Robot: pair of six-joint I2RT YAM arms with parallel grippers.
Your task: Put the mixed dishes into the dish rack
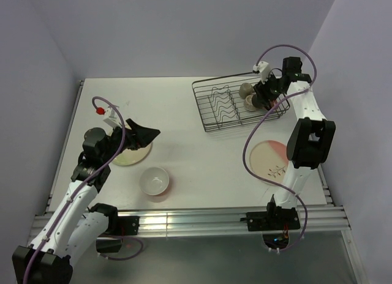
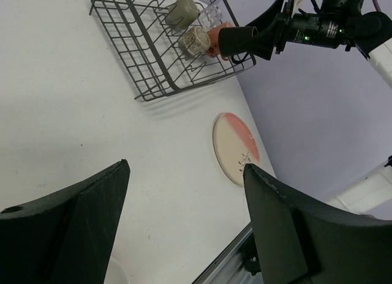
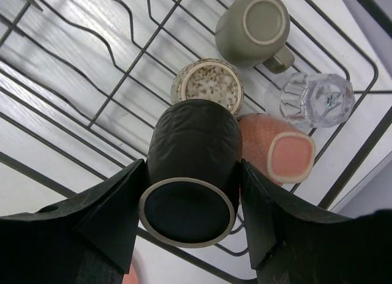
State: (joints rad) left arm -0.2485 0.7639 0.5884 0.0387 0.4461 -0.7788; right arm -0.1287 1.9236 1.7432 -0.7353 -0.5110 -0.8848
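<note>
Black fingers of the right gripper (image 3: 191,189) press in on both sides of the dark brown cup (image 3: 193,143), and that's a firm hold, the cup tipped so one round end faces the wrist camera. It hangs over the right end of the dish rack (image 1: 222,105). Directly past it sits the speckled cup (image 3: 207,85), and the pink mug (image 3: 278,152) is tucked in just beside both. Further along the wires, the olive cup (image 3: 254,27) shows its round base, handle on the side of the clear glass (image 3: 317,100) in the corner. Whether the held cup touches the wires, I can't tell. The rack itself sits at the far right of the white table (image 1: 177,106).

Over to the other arm: the left gripper (image 1: 147,134) is spread wide, nothing between its fingers, raised above the far edge of the cream plate (image 1: 125,156). The white bowl (image 1: 154,181) rests near the table's front edge, just beside that plate. The cream-and-pink plate (image 1: 268,158) lies flat in front of the rack, beside the right arm
</note>
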